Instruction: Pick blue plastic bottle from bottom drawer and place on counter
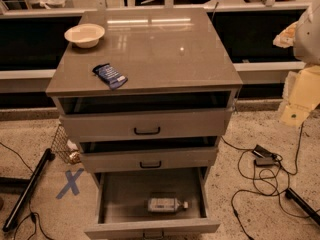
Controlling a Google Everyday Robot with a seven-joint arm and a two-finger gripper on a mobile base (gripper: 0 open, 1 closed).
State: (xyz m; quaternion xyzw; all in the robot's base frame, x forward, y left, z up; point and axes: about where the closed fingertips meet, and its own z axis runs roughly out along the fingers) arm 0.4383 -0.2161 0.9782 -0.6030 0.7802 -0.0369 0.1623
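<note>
Gripper (300, 101): at the right edge of the frame, mid-height, beside the cabinet and holding nothing. Whether it is apart or together cannot be told.

Blue plastic bottle (167, 204): lies on its side on the floor of the bottom drawer (150, 229), which is pulled out at the lower centre. Long axis runs left to right across the frame, cap towards the right.

Governing relation: the bottle sits down and to the left of the gripper, well apart, so the approach should descend leftward and grasp across the bottle's width.

Counter (165, 49): upper centre, carrying a bowl (84, 35) and a snack packet (110, 76) on its left side.
</note>
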